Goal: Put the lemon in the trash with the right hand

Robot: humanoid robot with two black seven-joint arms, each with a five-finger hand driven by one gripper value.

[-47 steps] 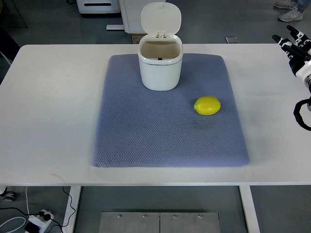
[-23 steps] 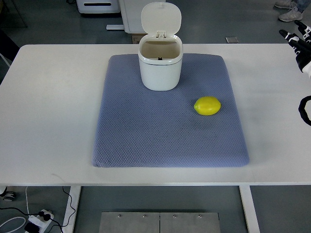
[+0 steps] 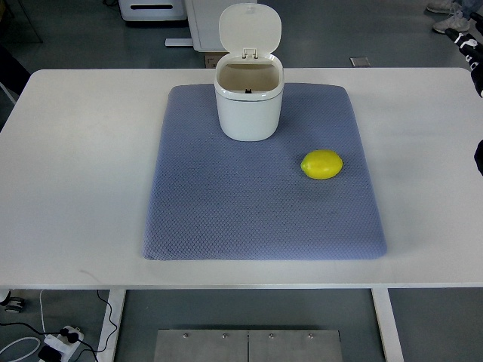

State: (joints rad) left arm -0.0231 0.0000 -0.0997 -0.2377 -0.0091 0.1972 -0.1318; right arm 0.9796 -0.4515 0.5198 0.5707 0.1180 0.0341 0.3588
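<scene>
— On the right half of the blue mat [image 3: 226,219] we see the lemon [image 3: 322,164], lying alone, nothing touching it.

— And the bin [image 3: 249,105]?

— Farther back and to the left of the lemon, on the mat's far edge, its lid [image 3: 250,29] tipped up and open.

— The right hand [image 3: 472,53]?

— We catch only a sliver at the far right edge, well apart from the lemon. It is released, not clenched.
</scene>
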